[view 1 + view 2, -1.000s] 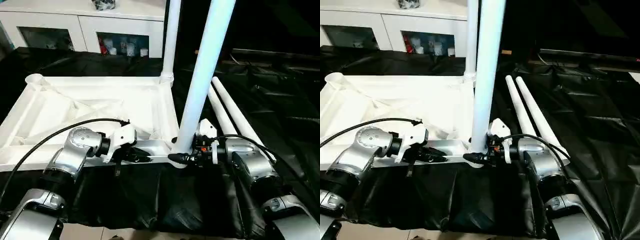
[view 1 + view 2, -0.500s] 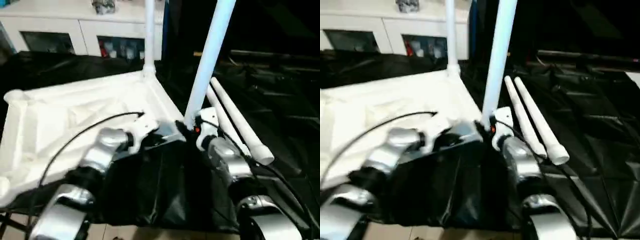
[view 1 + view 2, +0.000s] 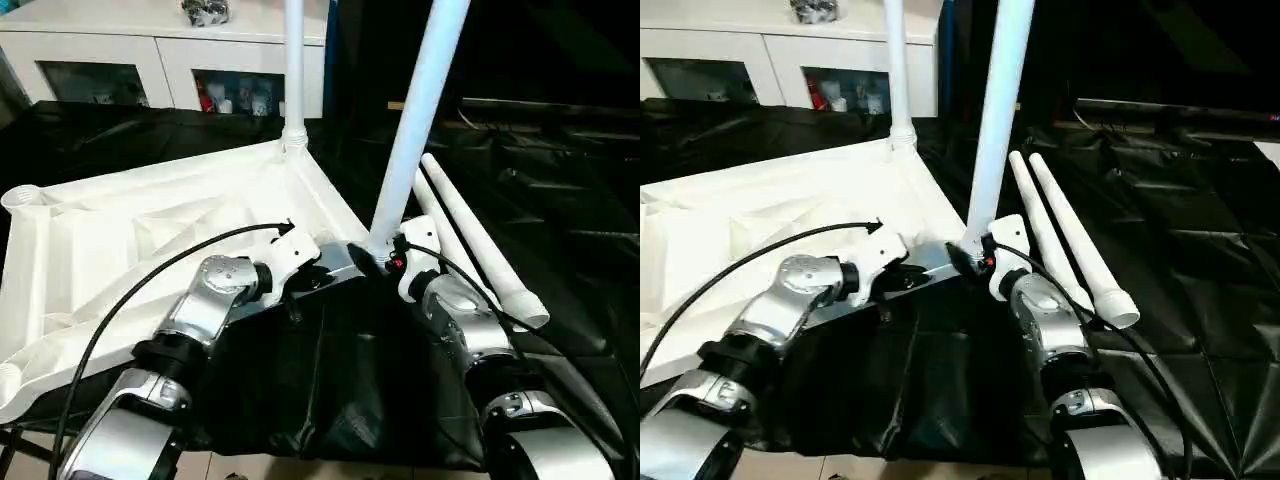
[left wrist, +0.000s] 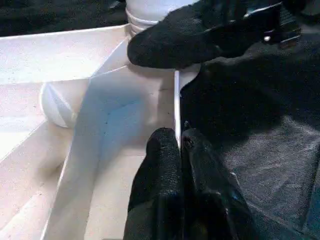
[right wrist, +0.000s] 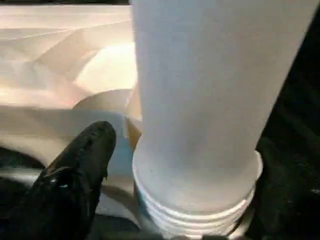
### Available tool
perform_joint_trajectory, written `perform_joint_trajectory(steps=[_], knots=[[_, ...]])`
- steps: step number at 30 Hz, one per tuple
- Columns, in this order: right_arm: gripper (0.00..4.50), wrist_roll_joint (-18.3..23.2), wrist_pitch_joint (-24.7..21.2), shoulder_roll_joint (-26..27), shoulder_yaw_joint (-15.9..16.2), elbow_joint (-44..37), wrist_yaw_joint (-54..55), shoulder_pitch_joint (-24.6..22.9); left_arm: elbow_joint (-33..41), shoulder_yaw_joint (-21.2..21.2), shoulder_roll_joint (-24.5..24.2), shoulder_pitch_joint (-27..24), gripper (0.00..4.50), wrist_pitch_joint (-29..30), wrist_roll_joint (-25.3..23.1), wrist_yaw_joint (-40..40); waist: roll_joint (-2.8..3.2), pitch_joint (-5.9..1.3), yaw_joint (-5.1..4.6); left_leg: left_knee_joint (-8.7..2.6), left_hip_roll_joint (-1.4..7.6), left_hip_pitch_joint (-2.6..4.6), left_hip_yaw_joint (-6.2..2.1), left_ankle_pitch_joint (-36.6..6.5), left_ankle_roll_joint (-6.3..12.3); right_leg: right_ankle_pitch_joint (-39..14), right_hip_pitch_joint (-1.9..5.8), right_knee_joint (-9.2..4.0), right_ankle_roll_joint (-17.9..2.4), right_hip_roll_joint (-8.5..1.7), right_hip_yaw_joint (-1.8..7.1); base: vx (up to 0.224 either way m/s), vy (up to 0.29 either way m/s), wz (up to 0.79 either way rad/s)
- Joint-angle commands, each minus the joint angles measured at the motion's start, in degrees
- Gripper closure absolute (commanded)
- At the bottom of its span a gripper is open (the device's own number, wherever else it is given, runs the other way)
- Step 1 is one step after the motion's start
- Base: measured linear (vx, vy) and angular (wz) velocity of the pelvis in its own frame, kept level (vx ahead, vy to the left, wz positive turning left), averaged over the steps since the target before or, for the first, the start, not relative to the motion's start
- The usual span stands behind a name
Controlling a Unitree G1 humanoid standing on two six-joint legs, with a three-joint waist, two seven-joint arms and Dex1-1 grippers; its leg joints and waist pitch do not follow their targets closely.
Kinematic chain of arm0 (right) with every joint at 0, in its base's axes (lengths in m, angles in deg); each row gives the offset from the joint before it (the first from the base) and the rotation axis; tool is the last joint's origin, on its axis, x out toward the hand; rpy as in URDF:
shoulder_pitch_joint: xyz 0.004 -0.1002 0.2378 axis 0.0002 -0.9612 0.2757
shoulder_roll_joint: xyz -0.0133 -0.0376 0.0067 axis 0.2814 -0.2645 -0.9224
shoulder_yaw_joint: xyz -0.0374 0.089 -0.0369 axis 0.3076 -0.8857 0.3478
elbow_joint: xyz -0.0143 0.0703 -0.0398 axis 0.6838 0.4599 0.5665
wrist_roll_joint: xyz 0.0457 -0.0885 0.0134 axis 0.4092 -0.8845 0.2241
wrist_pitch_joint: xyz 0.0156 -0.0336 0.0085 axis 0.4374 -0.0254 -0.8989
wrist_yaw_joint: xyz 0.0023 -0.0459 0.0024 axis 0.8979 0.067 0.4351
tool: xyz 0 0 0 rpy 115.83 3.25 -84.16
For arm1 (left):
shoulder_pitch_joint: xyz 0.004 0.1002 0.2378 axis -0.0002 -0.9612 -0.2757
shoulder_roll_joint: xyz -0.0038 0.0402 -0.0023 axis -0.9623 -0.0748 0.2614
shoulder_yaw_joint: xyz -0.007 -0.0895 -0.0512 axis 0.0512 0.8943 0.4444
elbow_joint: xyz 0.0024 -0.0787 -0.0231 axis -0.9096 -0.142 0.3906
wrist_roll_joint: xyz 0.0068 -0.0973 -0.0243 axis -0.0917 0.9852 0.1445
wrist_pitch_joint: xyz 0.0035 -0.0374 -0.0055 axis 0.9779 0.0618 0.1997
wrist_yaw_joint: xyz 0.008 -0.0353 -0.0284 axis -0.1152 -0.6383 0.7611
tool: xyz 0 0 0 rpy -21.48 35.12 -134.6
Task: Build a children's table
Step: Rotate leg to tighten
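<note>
Left gripper (image 4: pixel 178 145) is pinched shut on the thin rim edge of the tabletop (image 3: pixel 150 230), near its closest corner. Right gripper (image 3: pixel 375 262) sits at the base of the near leg (image 3: pixel 410 130); clamped or loose, cannot tell.

Tabletop lies ribbed underside up on a black sheet (image 3: pixel 340 380), skewed, one corner towards the robot. Near corner socket holds the near leg, standing and leaning slightly, with its threaded collar seated in the socket in the right wrist view. Far corner socket holds a second leg (image 3: pixel 294 70), upright. Left corner socket (image 3: pixel 20 197) is empty.

Two loose legs (image 3: pixel 470 250) lie side by side on the sheet just right of the tabletop, touching or nearly so, wider ends towards the robot.

White cabinet (image 3: pixel 170 50) stands behind, with small items behind its glass doors, too blurred to name. Black cable (image 3: pixel 150 270) arcs over the left forearm and across the tabletop.

Both standing legs are cut off at the top. Forearms cover the near rim. Fourth corner is cut off at the picture's left edge.
</note>
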Motion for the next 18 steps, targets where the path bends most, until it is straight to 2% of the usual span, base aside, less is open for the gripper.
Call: perform_joint_trajectory(steps=[1, 2, 3, 5, 8, 10, 12, 13, 18], knots=[[0.33, 0.8, -1.1, -1.7, 4.8, -3.1, -13.4, -1.7, 1.7, -0.5, -1.7, -1.7, 4.50, -2.6, 3.2, -7.9, -0.44, -2.98, 0.41, -3.16, 2.22, -0.33, -1.04, -13.3, 4.54, -16.0, 2.86, -4.55, -11.0, -3.96, 2.72, 0.000, 0.000, 0.00], [0.33, 0.8, -1.1, -1.7, 4.8, -3.1, -13.4, -1.7, 1.7, -0.5, -1.7, -1.7, 4.50, -2.6, 3.2, -7.9, -0.44, -2.98, 0.41, -3.16, 2.22, -0.33, -1.04, -13.3, 4.54, -16.0, 2.86, -4.55, -11.0, -3.96, 2.72, 0.000, 0.000, 0.00], [0.33, 1.1, -1.4, -3.4, 5.8, -4.2, -18.0, -2.1, 1.9, -0.3, -3.2, -2.1, 4.50, -3.0, 3.9, -10.5, -0.28, -3.06, 0.29, -3.21, 2.39, -0.40, -1.05, -12.0, 4.75, -14.1, 2.87, -4.17, -11.9, -3.79, 2.60, 0.000, 0.000, 0.00], [0.33, 1.4, -2.2, -5.8, 7.2, -5.1, -24.1, -2.4, 2.2, -0.2, -5.5, -2.5, 4.50, -3.2, 5.2, -15.1, -0.26, -3.19, 0.52, -2.96, 2.61, -0.08, -0.75, -10.7, 4.78, -10.8, 2.78, -3.72, -13.3, -3.56, 2.56, 0.000, 0.000, 0.00], [0.33, 1.5, -2.4, -7.7, 8.3, -5.3, -28.4, -2.1, 2.4, -0.4, -7.3, -2.8, 4.50, -3.2, 6.1, -18.4, -0.16, -3.16, 0.73, -2.85, 2.64, -0.09, -0.54, -10.1, 5.17, -7.9, 2.79, -3.30, -14.7, -3.59, 2.54, 0.000, 0.000, 0.00], [0.33, 1.3, -2.1, -8.6, 8.8, -5.0, -30.3, -1.9, 2.5, -0.6, -8.1, -2.9, 4.50, -3.0, 6.4, -19.8, -0.23, -3.12, 0.83, -2.87, 2.62, -0.07, -0.55, -10.3, 4.83, -8.8, 2.86, -3.36, -14.6, -3.66, 2.56, 0.000, 0.000, 0.00], [0.33, 0.8, -2.1, -10.0, 9.5, -4.3, -33.1, -1.1, 2.7, -0.9, -9.3, -3.0, 4.50, -3.2, 6.7, -21.8, -0.93, -3.12, 0.94, -2.86, 2.60, -0.06, -0.52, -10.6, 4.70, -10.8, 2.88, -3.45, -14.2, -3.74, 2.54, 0.000, 0.000, 0.00], [0.33, 0.8, -2.2, -10.3, 9.6, -4.2, -33.9, -1.0, 2.7, -1.0, -9.7, -3.1, 4.50, -3.3, 6.7, -22.3, -0.57, -3.03, 1.02, -2.89, 2.70, 0.13, -0.51, -11.1, 4.21, -12.1, 2.65, -3.57, -13.9, -3.74, 2.61, 0.000, 0.000, 0.00], [0.78, 1.4, -3.6, -10.7, 9.7, -5.1, -35.9, -1.0, 2.2, -1.0, -10.5, -3.1, 4.50, -4.1, 6.7, -23.4, -0.81, -3.13, 1.11, -2.88, 2.68, 0.14, -0.53, -10.6, 3.77, -10.8, 2.79, -3.38, -14.0, -3.73, 2.66, 0.000, 0.000, 0.00]])
